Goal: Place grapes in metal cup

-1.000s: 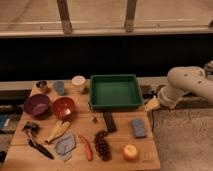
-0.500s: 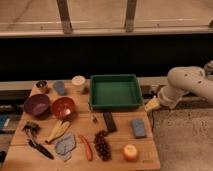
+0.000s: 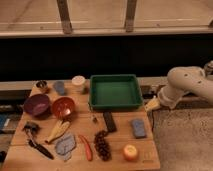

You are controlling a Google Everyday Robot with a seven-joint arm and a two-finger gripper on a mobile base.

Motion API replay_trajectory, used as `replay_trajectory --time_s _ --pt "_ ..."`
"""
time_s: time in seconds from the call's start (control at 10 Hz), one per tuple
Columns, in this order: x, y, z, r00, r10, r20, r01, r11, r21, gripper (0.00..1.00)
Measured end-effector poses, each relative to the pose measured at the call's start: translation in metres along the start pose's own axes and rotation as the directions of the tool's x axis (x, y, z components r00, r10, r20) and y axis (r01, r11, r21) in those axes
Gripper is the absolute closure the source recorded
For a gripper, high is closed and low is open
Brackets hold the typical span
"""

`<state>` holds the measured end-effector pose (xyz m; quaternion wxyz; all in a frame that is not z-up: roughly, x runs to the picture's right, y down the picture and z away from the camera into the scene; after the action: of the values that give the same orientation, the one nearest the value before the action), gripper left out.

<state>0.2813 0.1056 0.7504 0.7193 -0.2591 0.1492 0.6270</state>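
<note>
Camera view: shows the gripper (image 3: 152, 104) hanging off the right edge of the table (image 3: 120, 137), just right of the green tray (image 3: 115, 106); cannot tell how far open, or whether carrying anything. Puts the grapes (image 3: 102, 145) down and left of it, well apart, lying beside the orange carrot-like piece (image 3: 86, 147) near the front edge. Puts the metal cup (image 3: 42, 86) far to its left, beyond the tray, at the back corner near the blue-grey cup (image 3: 60, 87). Calls, by the look of it, for the reach first: come in past the tray's front rim, settle on the middle of the bunch across its narrow width, keep off the carrot-like piece, lift clear before crossing the red bowl (image 3: 63, 107) and purple bowl (image 3: 37, 105).
</note>
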Motion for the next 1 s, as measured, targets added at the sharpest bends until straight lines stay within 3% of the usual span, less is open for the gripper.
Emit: replay_trajectory --time_s 0.5,0.8,1.0 --pt "0.002 0.004 -0.001 0.999 -0.030 -0.011 0.030 1.000 -0.005 0.20" --pt "-0.008 0.056 0.007 0.987 -0.151 -0.050 0.150 0.988 -0.029 0.20" --pt "-0.018 0.106 0.013 0.965 -0.255 -0.066 0.252 0.967 -0.050 0.20"
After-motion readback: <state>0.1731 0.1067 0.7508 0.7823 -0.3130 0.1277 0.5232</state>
